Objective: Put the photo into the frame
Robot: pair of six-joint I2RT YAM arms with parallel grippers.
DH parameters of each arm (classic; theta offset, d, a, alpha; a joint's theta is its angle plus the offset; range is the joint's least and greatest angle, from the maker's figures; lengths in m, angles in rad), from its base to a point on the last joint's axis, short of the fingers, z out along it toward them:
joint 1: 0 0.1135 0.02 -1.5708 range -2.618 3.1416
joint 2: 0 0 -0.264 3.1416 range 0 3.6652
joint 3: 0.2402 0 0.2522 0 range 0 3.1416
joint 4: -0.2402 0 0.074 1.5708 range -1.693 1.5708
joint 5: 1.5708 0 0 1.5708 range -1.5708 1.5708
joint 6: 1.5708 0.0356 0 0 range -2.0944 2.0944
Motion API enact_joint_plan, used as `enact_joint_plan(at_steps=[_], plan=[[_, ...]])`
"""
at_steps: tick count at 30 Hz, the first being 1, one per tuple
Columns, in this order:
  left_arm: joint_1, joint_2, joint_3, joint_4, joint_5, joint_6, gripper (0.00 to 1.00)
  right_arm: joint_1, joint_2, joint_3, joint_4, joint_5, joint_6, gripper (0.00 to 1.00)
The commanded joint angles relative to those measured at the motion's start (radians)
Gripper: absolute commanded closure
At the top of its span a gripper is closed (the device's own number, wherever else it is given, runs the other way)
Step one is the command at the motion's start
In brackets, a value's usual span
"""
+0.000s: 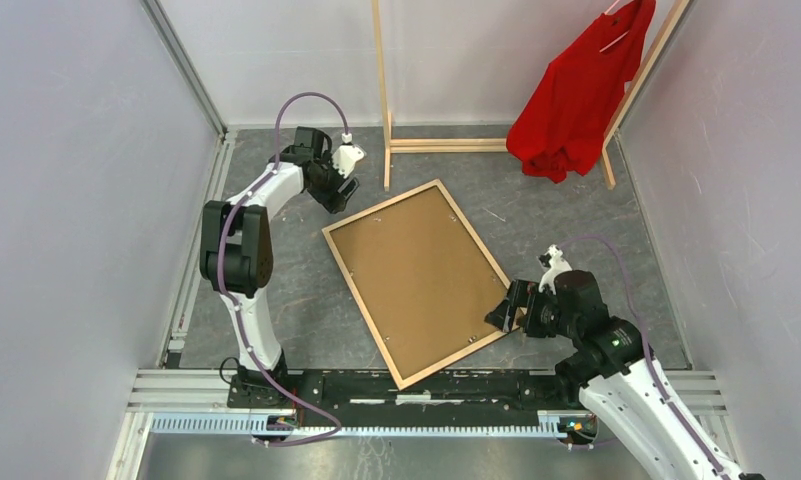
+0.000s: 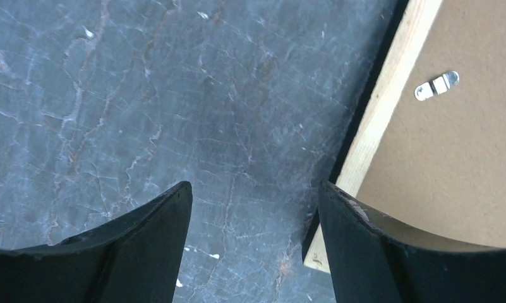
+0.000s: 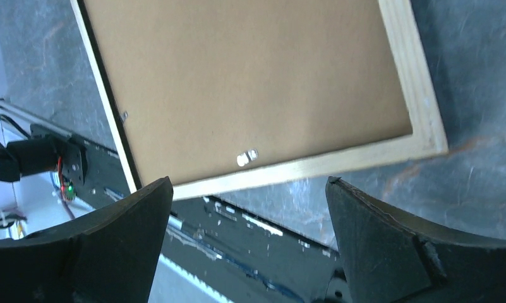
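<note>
1. Frame (image 1: pixel 381 207): lies flat on the table (image 1: pixel 576 220), wood back up, black face down. This keeps the board (image 1: pixel 416 280) and metal tabs (image 2: pixel 436 85) reachable from above.
2. Orientation: long axis runs from far-left to near-right, skewed approx. a part-turn off the table's depth. One short end faces the back wall, the other the base rail.
3. Left gripper (image 1: pixel 344 195): hangs over the frame's far-left corner, jaws apart, nothing between them.
4. Right gripper (image 1: pixel 503 315): by the near-right corner, jaws at full spread, empty. The diagonal stationing probably lets you brace or lift the frame from opp. corners.
5. Photo: not visible in any view. It may sit under the board; you cannot confirm that from here.
</note>
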Motion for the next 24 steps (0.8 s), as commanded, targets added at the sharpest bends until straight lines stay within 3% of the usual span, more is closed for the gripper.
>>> enact_joint_plan(at_steps=[1, 12, 19, 24], plan=[[-0.012, 0.015, 0.001, 0.134, -0.03, -0.09, 0.21, 0.002, -0.033, -0.005, -0.157, -0.067, 0.036, 0.02], [-0.019, 0.018, -0.1, 0.125, 0.023, -0.067, 0.22, 0.003, -0.015, -0.153, -0.075, -0.129, 0.039, 0.02], [-0.05, -0.045, -0.245, 0.108, 0.067, -0.015, 0.24, 0.003, 0.109, -0.183, 0.198, -0.038, 0.058, 0.02], [-0.058, -0.138, -0.348, 0.06, 0.076, 0.061, 0.24, -0.011, 0.231, -0.101, 0.261, 0.051, 0.008, 0.02]])
